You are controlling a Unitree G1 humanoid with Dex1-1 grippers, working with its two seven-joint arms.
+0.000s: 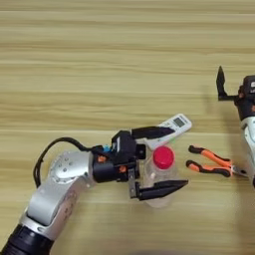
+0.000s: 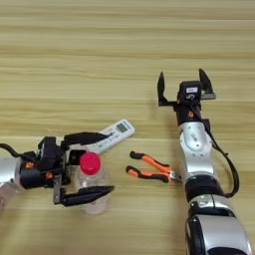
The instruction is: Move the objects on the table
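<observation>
A clear plastic bottle (image 1: 158, 175) with a red cap (image 1: 163, 157) stands upright near the table's (image 1: 99, 60) front centre. My left gripper (image 1: 180, 157) is open, with one black finger on each side of the bottle. Its far finger (image 1: 152, 132) lies over the near end of the white remote control (image 1: 174, 124). Its near finger (image 1: 162, 190) crosses in front of the bottle's body. Orange-handled pliers (image 2: 149, 167) lie just right of the bottle. My right gripper (image 2: 183, 85) is open and holds nothing, well beyond the pliers towards the far right.
My right forearm (image 2: 195, 149) runs from the bottom right up past the tip of the pliers. The left arm (image 1: 60, 189) enters from the bottom left, with a black cable looping over it.
</observation>
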